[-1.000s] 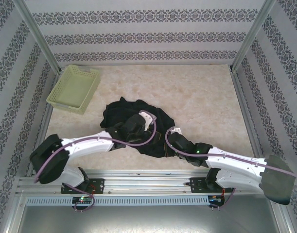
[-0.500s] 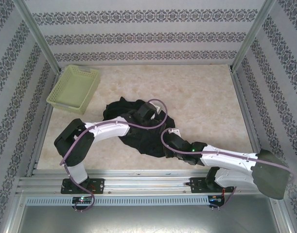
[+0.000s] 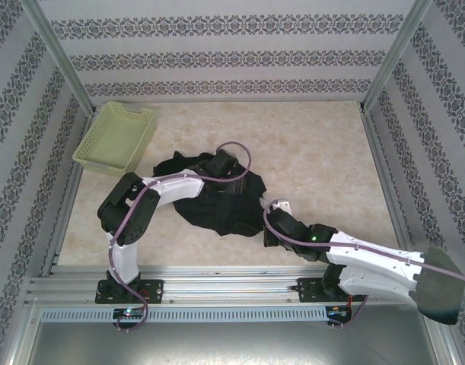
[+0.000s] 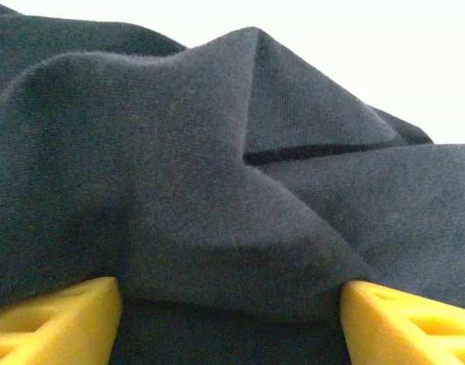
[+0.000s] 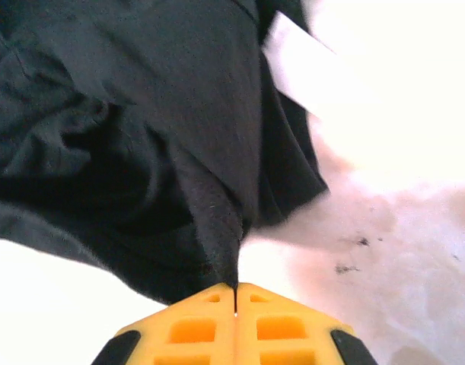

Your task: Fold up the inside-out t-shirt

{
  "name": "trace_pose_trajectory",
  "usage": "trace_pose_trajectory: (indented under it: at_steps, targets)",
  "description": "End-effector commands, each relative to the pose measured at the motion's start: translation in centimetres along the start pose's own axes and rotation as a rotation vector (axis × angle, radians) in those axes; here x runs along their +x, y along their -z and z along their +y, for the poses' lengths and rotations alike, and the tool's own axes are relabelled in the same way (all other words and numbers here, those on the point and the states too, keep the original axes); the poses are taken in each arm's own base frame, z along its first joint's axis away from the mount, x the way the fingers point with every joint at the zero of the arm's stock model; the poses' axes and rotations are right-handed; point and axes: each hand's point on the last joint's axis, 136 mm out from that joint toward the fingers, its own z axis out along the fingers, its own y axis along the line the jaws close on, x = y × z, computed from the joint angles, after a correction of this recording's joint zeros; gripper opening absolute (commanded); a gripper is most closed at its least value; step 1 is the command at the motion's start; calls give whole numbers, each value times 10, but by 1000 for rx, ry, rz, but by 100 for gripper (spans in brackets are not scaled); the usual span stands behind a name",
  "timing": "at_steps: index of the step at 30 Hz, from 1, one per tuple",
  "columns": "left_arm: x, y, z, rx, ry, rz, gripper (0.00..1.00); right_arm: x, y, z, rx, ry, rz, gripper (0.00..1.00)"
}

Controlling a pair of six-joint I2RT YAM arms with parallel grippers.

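Observation:
The inside-out t-shirt (image 3: 217, 201) is a crumpled black heap in the middle of the table. My left gripper (image 3: 225, 163) reaches over its far edge. In the left wrist view this gripper (image 4: 232, 308) is open, its yellow fingertips (image 4: 53, 319) wide apart with a raised fold of the t-shirt (image 4: 217, 190) bulging between them. My right gripper (image 3: 270, 208) is at the shirt's near right edge. In the right wrist view it (image 5: 236, 293) is shut on a thin ridge of the t-shirt (image 5: 141, 114). A white tag (image 5: 293, 65) shows at the fabric's far right.
A pale yellow-green lattice basket (image 3: 114, 141) stands at the far left, against the left wall. Patterned walls and metal posts enclose the table (image 3: 323, 152). Bare tabletop lies to the right of and behind the shirt.
My left gripper has moved away from me across the shirt to its far edge. The shirt has shifted a little left and away from me. My right gripper has stayed shut on the near right edge.

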Motion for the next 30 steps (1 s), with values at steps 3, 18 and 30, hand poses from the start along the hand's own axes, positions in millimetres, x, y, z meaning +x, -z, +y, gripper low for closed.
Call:
trace_pose_trajectory:
  at_steps: [3,18,30]
  targets:
    - [21,-1,33,-91,71,59,76,4,6,-44,153,-41,-25,0]
    - [21,7,20,-30,62,45,76,-14,2,-100,206,-376,-22,3]
    - [29,11,2,15,29,28,76,-52,2,8,-67,-174,-58,39]
